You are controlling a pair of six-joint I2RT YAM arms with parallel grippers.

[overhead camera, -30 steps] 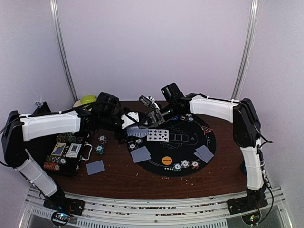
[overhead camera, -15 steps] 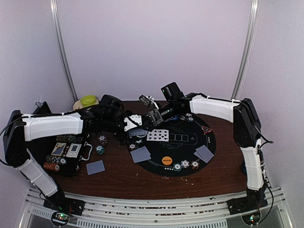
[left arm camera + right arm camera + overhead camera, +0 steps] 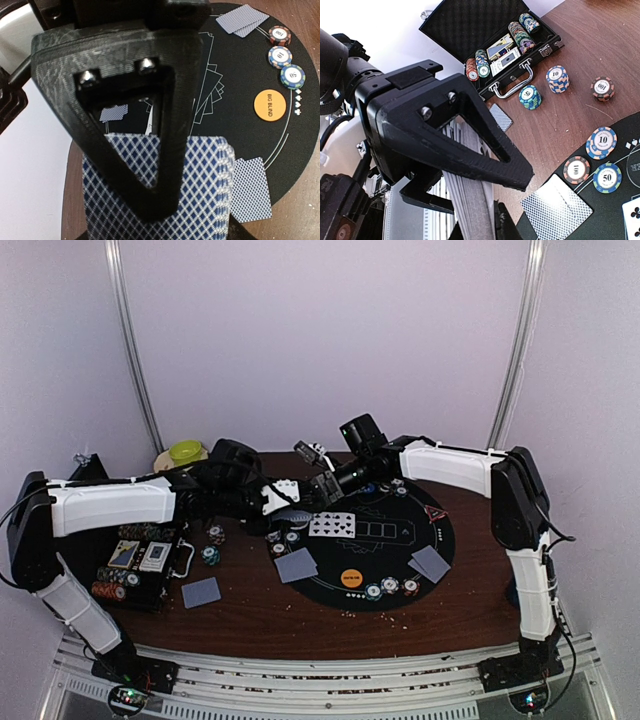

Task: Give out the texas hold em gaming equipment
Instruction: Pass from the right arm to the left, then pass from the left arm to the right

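Right gripper clamped the deck; left gripper sat just over its patterned back, long side across the fingers, nearest arm, couldn't tell if those fingers had bitten

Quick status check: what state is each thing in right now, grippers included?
Deck of cards, raised, backs showing.
Left gripper, one finger across that deck; grip unclear.
Right gripper, shut.
Chip case, open.
Card at the middle of the mat, face up.
Loose cards, face down.
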